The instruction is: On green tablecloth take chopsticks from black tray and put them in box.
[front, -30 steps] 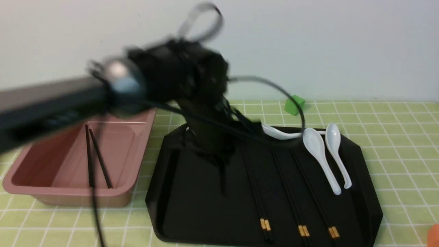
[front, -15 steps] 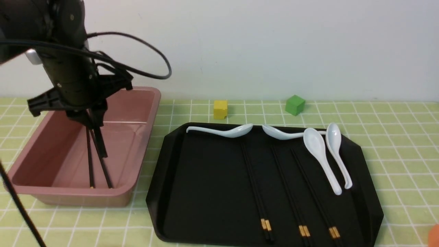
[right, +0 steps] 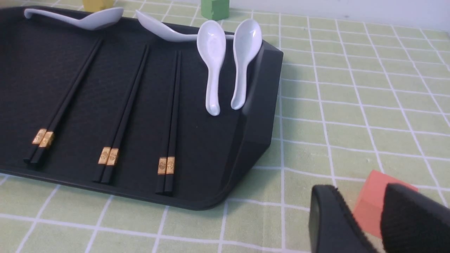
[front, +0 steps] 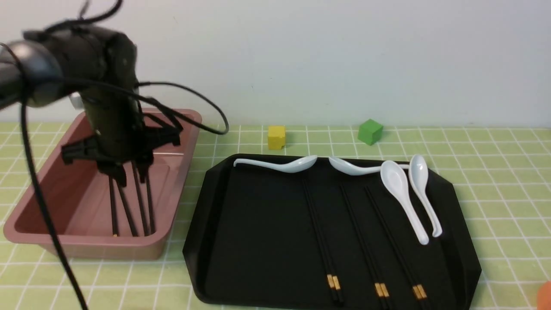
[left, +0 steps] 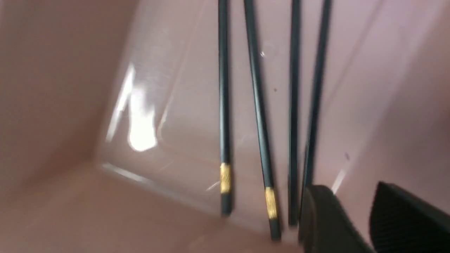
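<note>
**Left gripper** (front: 129,175) (left: 351,189) hung inside the box (front: 103,249) at the upper left of the front view, pointed down at the box floor. Its jaws stood parted by a narrow gap, with nothing between them.

The chopsticks (front: 150,206) (left: 293,105), the all-black pair, lay lengthwise in the box directly under that gripper, side by side and nearly parallel. In the left wrist view one fingertip (left: 323,218) overlapped the near end of one stick. Contact could not be confirmed, as the picture was blurred. Just beside them, toward the frame's left, lay a gold-banded pair (front: 113,206) (left: 223,105), its sticks slightly splayed.

**Tray.** The black tray (front: 241,241) occupied the centre and lower right of the front view, near the box but apart from it. On it lay three more banded pairs (front: 320,241), running from mid-tray to the near edge. Four white spoons (front: 394,181) lay along its far edge and right side.

**Surroundings.** A yellow block (front: 276,137) and a green block (front: 370,131) sat beyond the tray, near the wall. The green tablecloth (front: 499,181) covered the table throughout.

**Right gripper** (right: 362,191) did not appear in the front view. Its wrist view showed it over the cloth off the tray's near right corner, jaws slightly apart and empty. An orange-red block (right: 372,196) lay just behind them.
</note>
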Controlling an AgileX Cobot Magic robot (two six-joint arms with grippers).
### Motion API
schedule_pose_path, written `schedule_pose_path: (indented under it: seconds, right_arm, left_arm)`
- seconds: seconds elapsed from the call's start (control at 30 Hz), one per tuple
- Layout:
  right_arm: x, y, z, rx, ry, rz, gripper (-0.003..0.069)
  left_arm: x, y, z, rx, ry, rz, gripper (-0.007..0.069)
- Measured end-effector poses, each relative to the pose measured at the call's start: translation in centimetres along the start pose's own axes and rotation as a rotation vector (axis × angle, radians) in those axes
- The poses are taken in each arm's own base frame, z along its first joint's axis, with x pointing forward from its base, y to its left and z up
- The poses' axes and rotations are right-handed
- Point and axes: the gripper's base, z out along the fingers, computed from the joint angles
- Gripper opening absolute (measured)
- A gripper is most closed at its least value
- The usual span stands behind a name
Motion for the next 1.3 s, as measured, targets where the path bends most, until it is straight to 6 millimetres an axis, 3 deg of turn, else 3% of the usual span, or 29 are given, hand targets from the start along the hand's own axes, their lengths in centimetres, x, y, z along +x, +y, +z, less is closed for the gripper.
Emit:
schedule_pose_path:
  seconds: [0.17,0.27,0.33,0.4,0.47,0.53,0.67,0.73,0.8,1.3]
  right_arm:
    - [0.0,0.0,0.0,0.000,0.000,0.000,0.0239]
    - [0.0,0.0,0.0,0.000,0.000,0.000,0.0239]
    - [0.0,0.0,0.0,0.000,0.000,0.000,0.0239]
    - [0.0,0.0,0.0,0.000,0.000,0.000,0.0239]
    - [0.0,0.0,0.0,0.000,0.000,0.000,0.0239]
    - [0.0,0.0,0.0,0.000,0.000,0.000,0.0239]
    - [0.0,0.0,0.0,0.000,0.000,0.000,0.0239]
    - [0.0,0.0,0.0,0.000,0.000,0.000,0.0239]
    - [0.0,0.0,0.0,0.000,0.000,0.000,0.0239]
    - [0.0,0.0,0.0,0.000,0.000,0.000,0.0239]
  left_arm:
    - [1.8,1.8,-8.0,0.105,-0.107,0.144,-0.0013]
    - [3.9,3.1,-10.6,0.157,-0.146,0.159,-0.0013]
    - [7.2,5.0,-12.7,0.231,-0.231,0.166,-0.0013]
    - [9.4,6.2,-13.2,0.275,-0.291,0.163,-0.0013]
    - [12.8,8.0,-13.1,0.345,-0.406,0.156,-0.0013]
    - [15.0,9.1,-12.7,0.397,-0.495,0.140,-0.0013]
    - [19.5,11.3,-10.5,0.473,-0.631,0.108,-0.0013]
    - [20.4,11.7,-10.1,0.484,-0.659,0.105,-0.0013]
    - [22.0,12.5,-8.5,0.491,-0.682,0.101,-0.0013]
    - [23.0,12.9,-7.3,0.512,-0.739,0.092,-0.0013]
